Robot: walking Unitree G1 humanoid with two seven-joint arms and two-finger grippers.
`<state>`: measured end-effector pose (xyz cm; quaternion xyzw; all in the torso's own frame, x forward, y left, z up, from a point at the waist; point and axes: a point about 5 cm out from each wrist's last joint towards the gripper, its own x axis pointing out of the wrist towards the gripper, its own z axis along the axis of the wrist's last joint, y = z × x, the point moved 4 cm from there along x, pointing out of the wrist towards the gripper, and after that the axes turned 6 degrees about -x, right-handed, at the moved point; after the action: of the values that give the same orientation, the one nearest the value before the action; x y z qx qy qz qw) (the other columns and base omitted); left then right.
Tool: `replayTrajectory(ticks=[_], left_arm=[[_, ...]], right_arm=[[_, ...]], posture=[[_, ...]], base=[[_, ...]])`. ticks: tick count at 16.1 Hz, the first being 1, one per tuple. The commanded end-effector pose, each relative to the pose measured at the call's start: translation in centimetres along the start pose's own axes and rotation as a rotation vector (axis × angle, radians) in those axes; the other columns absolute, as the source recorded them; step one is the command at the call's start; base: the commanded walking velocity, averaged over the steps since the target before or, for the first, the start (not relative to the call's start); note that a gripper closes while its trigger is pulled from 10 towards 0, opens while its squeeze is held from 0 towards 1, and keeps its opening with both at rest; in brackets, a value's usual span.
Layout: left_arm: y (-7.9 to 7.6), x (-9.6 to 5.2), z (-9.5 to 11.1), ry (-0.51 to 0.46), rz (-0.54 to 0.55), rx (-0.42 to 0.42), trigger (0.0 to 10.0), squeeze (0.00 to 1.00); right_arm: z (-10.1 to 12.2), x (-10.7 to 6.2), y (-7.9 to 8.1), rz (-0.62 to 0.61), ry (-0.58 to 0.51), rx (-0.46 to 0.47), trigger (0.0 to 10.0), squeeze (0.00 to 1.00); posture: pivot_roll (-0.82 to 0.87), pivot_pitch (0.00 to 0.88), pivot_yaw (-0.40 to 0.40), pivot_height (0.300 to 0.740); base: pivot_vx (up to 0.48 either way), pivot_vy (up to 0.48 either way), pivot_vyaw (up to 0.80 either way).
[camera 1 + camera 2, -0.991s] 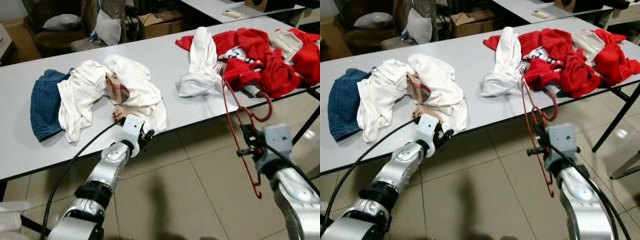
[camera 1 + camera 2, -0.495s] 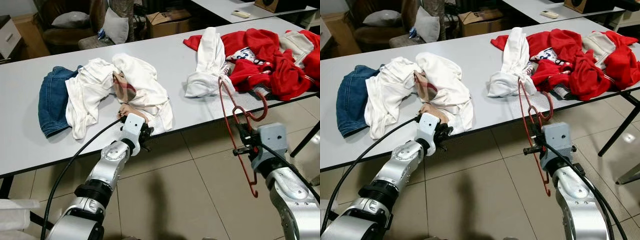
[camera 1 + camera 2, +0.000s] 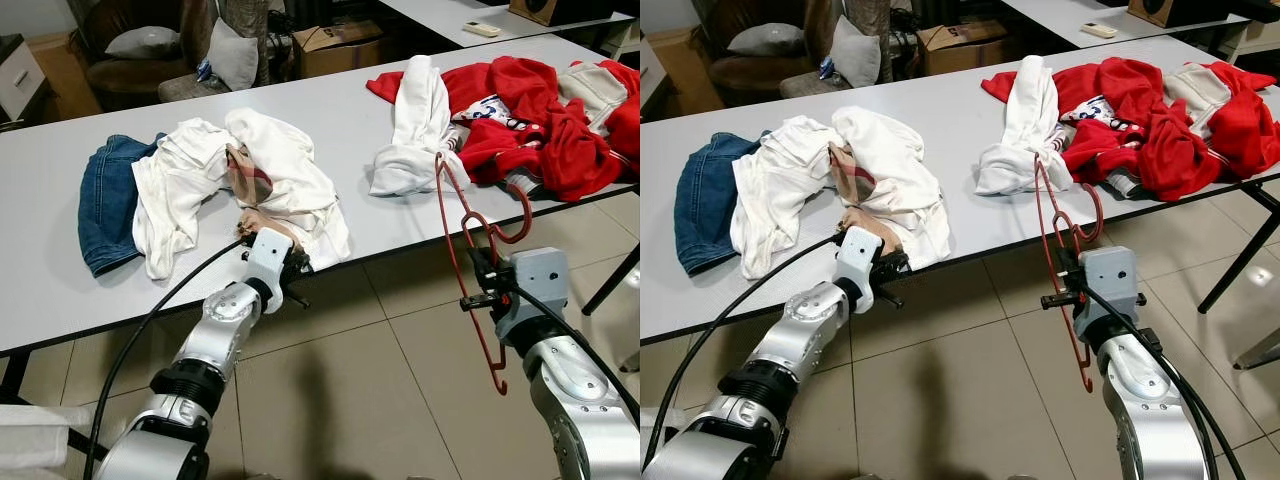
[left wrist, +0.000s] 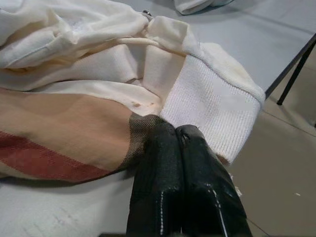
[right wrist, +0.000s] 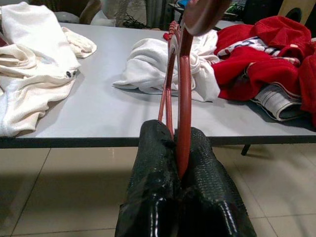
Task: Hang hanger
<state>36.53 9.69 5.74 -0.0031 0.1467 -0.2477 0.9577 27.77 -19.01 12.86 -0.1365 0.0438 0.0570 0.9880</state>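
Observation:
A red wire hanger (image 3: 455, 215) stands roughly upright in front of the table's front edge, one shoulder end up beside the white cloth (image 3: 415, 130), its hook to the right by the red clothes. My right gripper (image 3: 478, 290) is shut on the hanger's (image 5: 182, 74) middle, above table height and over the floor. My left gripper (image 3: 297, 272) is shut at the table's front edge. Its fingertips (image 4: 165, 133) touch the tan and red checked cloth (image 4: 64, 138) that lies beside a cream knitted garment (image 4: 207, 103). I cannot tell whether any cloth is pinched between them.
The long grey table (image 3: 330, 110) carries blue jeans (image 3: 105, 200), a white garment pile (image 3: 270, 170) and a heap of red clothes (image 3: 540, 110). A black table leg (image 3: 610, 280) stands at the right. Behind are a cardboard box (image 3: 335, 45) and a chair with cushions (image 3: 140, 60).
The head view has shifted a little. My right gripper has drifted slightly left with the hanger. The left gripper stays at the cloth by the table edge.

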Motion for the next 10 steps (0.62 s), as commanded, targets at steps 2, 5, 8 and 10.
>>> replayTrajectory(ticks=[2, 5, 8, 10], left_arm=[[1.0, 0.0, 0.4, -0.006, 0.049, -0.013, 0.0, 0.00], [2.6, -0.6, 1.4, -0.055, 0.101, -0.048, 0.0, 0.00], [6.7, -2.7, 4.2, -0.169, 0.201, -0.045, 0.0, 0.00], [11.3, -5.8, 8.6, -0.277, 0.297, 0.032, 0.0, 0.00]], right_arm=[[0.1, -0.2, -0.1, -0.013, -0.007, -0.007, 10.0, 0.00], [0.1, 0.0, 0.0, -0.011, -0.006, -0.006, 10.0, 0.00], [0.0, 0.2, 0.1, -0.006, -0.005, 0.001, 10.0, 0.00], [-0.2, 0.4, 0.3, 0.002, -0.003, 0.011, 10.0, 0.00]], posture=[[-0.24, 0.010, 0.123, 0.740], [-0.23, 0.011, 0.118, 0.740], [-0.22, 0.010, 0.109, 0.740], [-0.20, 0.007, 0.101, 0.740]], base=[[0.000, 0.000, 0.00], [0.000, 0.000, 0.00], [0.000, 0.000, 0.00], [0.000, 0.000, 0.00]])
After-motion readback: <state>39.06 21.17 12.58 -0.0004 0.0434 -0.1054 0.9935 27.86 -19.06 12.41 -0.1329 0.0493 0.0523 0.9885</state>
